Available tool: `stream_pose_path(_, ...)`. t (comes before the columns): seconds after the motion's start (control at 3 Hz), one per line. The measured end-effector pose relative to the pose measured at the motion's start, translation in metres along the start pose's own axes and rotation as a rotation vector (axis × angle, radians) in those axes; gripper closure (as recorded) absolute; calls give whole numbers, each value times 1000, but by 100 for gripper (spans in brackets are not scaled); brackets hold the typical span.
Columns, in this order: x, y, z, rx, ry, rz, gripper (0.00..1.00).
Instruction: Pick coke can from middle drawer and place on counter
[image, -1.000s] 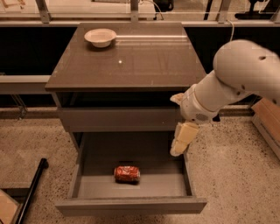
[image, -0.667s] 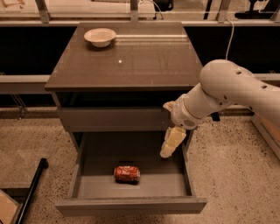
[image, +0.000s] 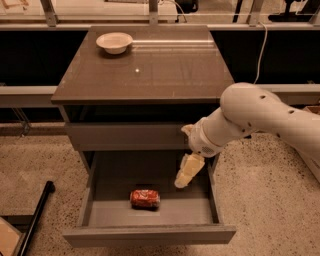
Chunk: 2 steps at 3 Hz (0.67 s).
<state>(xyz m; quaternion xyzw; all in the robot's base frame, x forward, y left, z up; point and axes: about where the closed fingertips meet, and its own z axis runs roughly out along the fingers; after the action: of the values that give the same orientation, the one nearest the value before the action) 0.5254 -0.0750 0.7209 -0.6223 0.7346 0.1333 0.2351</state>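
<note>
The coke can (image: 145, 198), red with faint white markings, lies on its side on the floor of the open middle drawer (image: 150, 234), left of centre. My gripper (image: 186, 175) hangs on the white arm over the drawer's right half, up and to the right of the can, not touching it. The counter (image: 165, 70) is the glossy brown slab on top of the grey cabinet.
A white bowl (image: 114, 42) stands at the counter's back left corner. A black pole (image: 35, 220) leans on the speckled floor at the lower left. A dark ledge and railing run behind the cabinet.
The arm and gripper have moved left and down, from beside the drawer's right wall to over the drawer's inside, closer to the can. The can has not moved.
</note>
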Motion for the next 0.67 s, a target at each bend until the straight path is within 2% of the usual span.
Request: stream_pose_path(0.67,-7,-1,93,-2,-125,34,0)
